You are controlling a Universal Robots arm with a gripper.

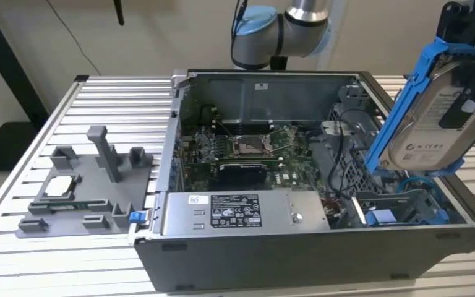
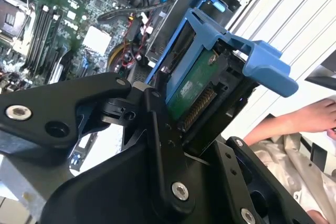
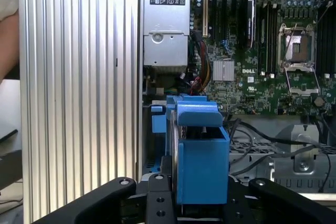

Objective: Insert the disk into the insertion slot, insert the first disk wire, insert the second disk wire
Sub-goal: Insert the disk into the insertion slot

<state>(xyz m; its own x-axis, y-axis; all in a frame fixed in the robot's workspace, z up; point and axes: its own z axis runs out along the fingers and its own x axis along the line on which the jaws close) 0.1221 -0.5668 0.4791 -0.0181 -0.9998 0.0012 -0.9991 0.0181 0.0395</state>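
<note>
My gripper is shut on the disk, a silver-grey drive with a white label in a bright blue frame. I hold it tilted in the air at the exterior view's right, above the open computer case. Below it is the insertion slot, a grey metal bay with blue plastic tabs; the disk is clear of it. In the second wrist view the disk's green board sits between my black fingers. In the first wrist view the blue frame stands over the gripper. A thin blue cable lies by the bay.
The case holds a green motherboard and a grey power-supply box along its near wall. A grey fixture with small parts sits on the slatted table at the exterior view's left. A person's hand is beside the table.
</note>
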